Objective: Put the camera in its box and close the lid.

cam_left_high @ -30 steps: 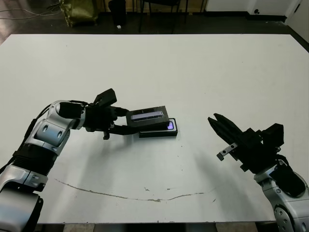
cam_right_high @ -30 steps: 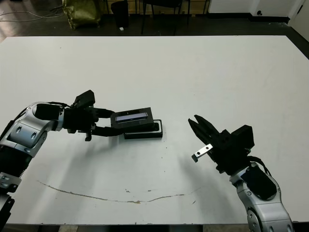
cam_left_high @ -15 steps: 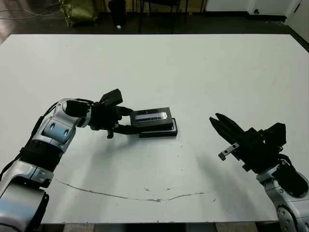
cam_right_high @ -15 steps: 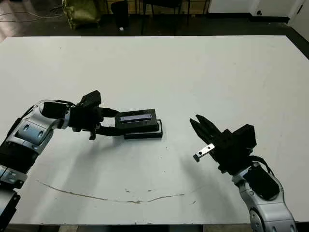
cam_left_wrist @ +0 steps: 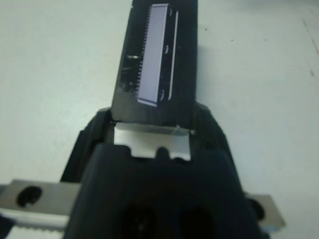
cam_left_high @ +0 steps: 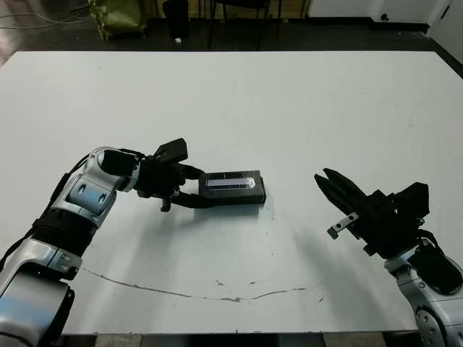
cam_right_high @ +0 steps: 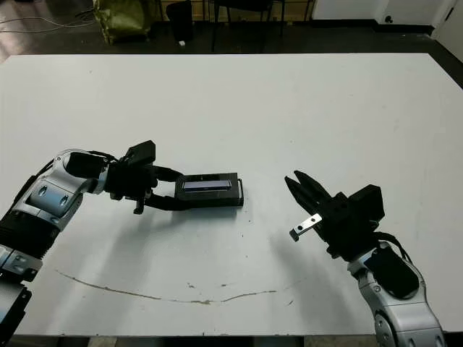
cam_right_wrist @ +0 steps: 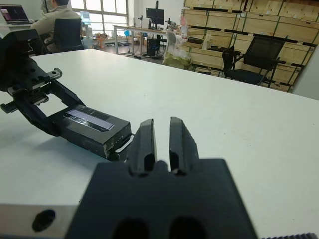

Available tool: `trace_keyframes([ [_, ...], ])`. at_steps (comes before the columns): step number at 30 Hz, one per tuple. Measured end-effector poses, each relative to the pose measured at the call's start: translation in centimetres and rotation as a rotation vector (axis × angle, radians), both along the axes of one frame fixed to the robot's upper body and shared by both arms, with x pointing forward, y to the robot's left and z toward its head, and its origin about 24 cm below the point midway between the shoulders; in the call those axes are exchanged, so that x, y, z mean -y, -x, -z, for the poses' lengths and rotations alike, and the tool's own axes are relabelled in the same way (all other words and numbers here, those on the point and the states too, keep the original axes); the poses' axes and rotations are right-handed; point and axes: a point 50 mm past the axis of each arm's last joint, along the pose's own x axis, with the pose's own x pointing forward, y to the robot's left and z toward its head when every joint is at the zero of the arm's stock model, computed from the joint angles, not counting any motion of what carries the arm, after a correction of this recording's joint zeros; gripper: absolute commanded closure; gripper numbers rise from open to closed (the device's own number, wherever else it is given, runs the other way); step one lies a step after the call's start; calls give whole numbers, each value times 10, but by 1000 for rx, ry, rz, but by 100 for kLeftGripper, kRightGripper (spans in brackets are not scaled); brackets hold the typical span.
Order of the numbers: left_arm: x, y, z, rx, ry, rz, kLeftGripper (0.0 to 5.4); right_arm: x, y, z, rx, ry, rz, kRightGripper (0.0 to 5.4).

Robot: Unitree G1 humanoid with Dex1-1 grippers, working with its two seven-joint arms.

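Note:
The lid (cam_left_high: 231, 182), black with a pale grey shiny strip, lies flat on top of the black box (cam_left_high: 242, 199) at the middle of the table. My left gripper (cam_left_high: 197, 189) is shut on the lid's left end, a finger on each long side; the left wrist view shows the lid (cam_left_wrist: 157, 59) reaching out from between them. The camera is hidden under the lid. My right gripper (cam_left_high: 320, 176) hovers to the right of the box, apart from it, pointing toward it with its fingers shut and nothing held. The right wrist view shows the lid (cam_right_wrist: 89, 118) beyond those fingers.
The white table (cam_left_high: 289, 108) has a long thin dark scuff line (cam_left_high: 195, 293) near its front edge. Past the far edge are dark floor and chair legs. In the right wrist view, a person (cam_right_wrist: 55, 20) sits at a desk beyond the table.
My left gripper has lowered the lid from a raised tilt down flat onto the box, covering the purple lens that showed before. The right arm has barely moved.

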Motion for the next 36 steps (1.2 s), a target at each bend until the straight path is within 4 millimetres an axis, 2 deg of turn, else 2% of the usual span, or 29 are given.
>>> trace_keyframes([
  [12,1,-2,5,53,-40,19,335,1,0,1,-6,-3,-6,540],
  [18,1,-3,16,60,-51,-43,335,1,0,1,-3,-3,-12,540],
  [36,-1,0,19,79,-17,-71,335,1,0,3,-18,-12,-14,540],
])
